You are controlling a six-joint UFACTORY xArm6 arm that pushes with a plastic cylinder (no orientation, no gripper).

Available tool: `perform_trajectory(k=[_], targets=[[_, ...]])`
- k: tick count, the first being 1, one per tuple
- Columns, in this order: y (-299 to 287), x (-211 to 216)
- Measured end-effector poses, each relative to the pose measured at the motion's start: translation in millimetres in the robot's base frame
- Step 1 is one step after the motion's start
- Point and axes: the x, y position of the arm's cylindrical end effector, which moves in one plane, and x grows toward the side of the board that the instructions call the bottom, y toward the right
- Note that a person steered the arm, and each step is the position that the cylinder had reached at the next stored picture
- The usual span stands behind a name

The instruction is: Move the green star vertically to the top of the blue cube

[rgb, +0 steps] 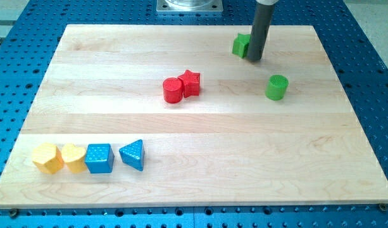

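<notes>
The green star (240,45) lies near the view's top right, partly hidden by my rod. My tip (254,59) rests on the board against the star's right side. The blue cube (99,158) sits at the view's bottom left, far from the star, between a yellow heart (73,157) on its left and a blue triangle (132,154) on its right.
A yellow hexagon (47,158) lies at the left end of the bottom row. A red cylinder (173,90) and a red star (190,83) touch near the middle. A green cylinder (276,87) stands below and right of my tip. The wooden board (194,126) sits on a blue perforated table.
</notes>
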Motion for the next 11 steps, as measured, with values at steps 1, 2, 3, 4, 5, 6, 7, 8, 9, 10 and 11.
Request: perform_trajectory(k=[1, 2, 3, 4, 5, 6, 7, 8, 9, 10, 11], targets=[[-22.5, -39.6], [-83.4, -40.3], [-93.5, -41.3], [-68.5, -56.2], [-109.7, -65.7], [-210.7, -50.7], [-324.2, -44.0], [-304.3, -44.0], [-214.6, -44.0], [-212.1, -7.0], [-271.4, 23.6]])
